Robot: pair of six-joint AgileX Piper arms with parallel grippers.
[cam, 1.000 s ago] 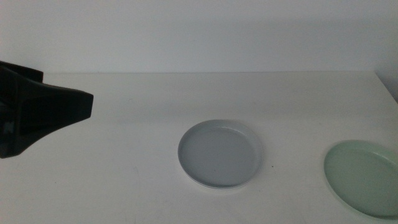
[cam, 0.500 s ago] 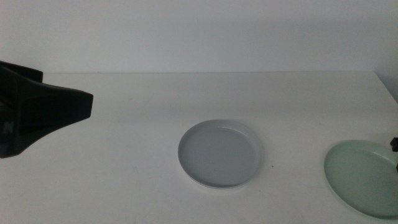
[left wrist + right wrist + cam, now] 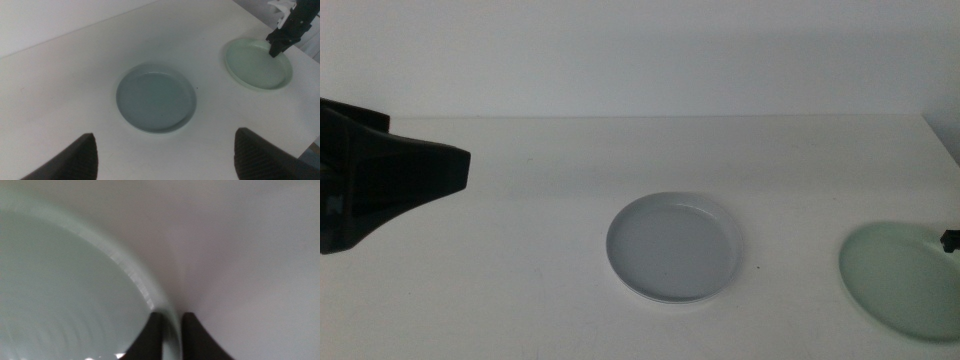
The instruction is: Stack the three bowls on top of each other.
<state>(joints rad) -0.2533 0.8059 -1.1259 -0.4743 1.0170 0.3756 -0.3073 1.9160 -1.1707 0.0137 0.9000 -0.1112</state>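
Mint green bowl [image 3: 900,282] near surface [image 3: 540,250] right edge, rim pinched between right gripper [image 3: 171,325] jaws; left gripper [image 3: 165,155] spread wide, empty.

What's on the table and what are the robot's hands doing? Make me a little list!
grey bowl: flat on the table's middle, a white rim showing beneath its edge
mint green bowl: at the table's right edge, blurred in the middle view
table: white
right pincer: shut on the mint green bowl's rim, one finger on each side
left pincer: open, waiting above the table's left side, holding nothing
stack: mint green bowl not yet on the grey bowl
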